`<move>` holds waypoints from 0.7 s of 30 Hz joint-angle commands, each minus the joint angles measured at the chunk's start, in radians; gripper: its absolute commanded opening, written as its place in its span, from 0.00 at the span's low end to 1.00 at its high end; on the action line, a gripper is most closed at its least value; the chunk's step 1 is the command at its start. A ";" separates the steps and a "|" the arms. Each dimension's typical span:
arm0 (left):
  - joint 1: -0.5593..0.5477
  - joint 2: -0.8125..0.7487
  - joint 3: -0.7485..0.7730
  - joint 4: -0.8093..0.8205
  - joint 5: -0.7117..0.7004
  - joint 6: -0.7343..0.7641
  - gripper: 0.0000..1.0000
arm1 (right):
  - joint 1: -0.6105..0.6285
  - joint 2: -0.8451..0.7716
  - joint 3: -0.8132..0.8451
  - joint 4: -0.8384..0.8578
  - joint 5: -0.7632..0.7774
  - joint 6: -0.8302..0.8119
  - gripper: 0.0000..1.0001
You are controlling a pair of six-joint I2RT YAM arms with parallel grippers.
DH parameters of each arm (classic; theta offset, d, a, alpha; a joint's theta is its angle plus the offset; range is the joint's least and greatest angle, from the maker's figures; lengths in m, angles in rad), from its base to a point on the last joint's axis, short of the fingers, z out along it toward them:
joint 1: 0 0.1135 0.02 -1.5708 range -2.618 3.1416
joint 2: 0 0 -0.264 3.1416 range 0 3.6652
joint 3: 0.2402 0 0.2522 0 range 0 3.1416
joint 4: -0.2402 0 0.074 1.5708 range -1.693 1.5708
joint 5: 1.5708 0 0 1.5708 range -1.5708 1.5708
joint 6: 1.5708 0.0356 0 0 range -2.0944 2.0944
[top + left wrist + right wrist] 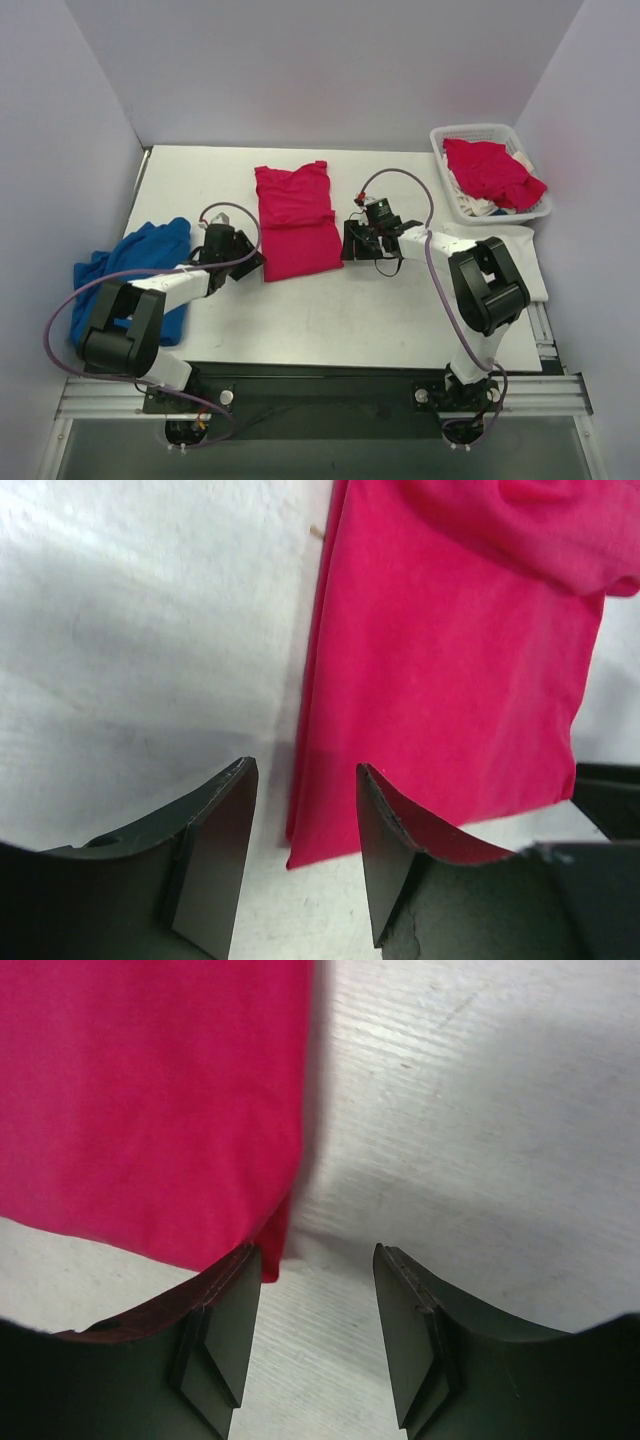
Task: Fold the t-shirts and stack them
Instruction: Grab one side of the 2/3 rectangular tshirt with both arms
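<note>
**Top view.** The red shirt (295,225) lay flat at the centre of the worktop (330,320). Its 6 o'clock half looked like a doubled-over panel, so I judged the fold begun but not finished. No stack of folded shirts showed anywhere.

At 1 o'clock the basket (442,150) held a second red shirt (490,170), bunched, over some white cloth (475,207). I counted both as work left. At 9 o'clock a blue cloth (135,265) lay crumpled and partly under the left arm.

**Left wrist view.** The left fingers (215,850) stood open and gripped nothing. They straddled the red shirt's 7 o'clock corner, and the cloth edge ran up between them.

**Right wrist view.** The right fingers (225,1330) were likewise parted and empty at the shirt's 4 o'clock corner. One finger overlapped the cloth and the other stood over bare worktop.

**Hidden or unclear.**
- I could not tell whether either finger touched the cloth or hovered above it.
- The shirt's layers could not be counted.
- A pale sheet (525,262) at 3 o'clock, under the right arm, barely stood out from the worktop, and I could not say what it was.
- The basket's depths were covered.
- The blue cloth's shape was unreadable.
</note>
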 commanded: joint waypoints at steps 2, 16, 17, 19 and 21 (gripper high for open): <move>0.002 -0.069 -0.082 0.126 0.077 -0.067 0.55 | 0.020 0.000 -0.033 0.147 -0.076 0.053 0.49; 0.012 -0.103 -0.151 0.149 0.048 -0.125 0.55 | 0.090 -0.048 -0.107 0.132 0.109 0.074 0.45; 0.013 -0.108 -0.151 0.145 0.035 -0.122 0.55 | 0.109 -0.063 -0.110 0.111 0.156 0.071 0.45; 0.013 -0.115 -0.151 0.138 0.029 -0.117 0.55 | 0.126 -0.098 -0.116 0.101 0.219 0.056 0.44; 0.013 -0.108 -0.149 0.141 0.028 -0.120 0.55 | 0.146 -0.126 -0.115 0.086 0.243 0.047 0.44</move>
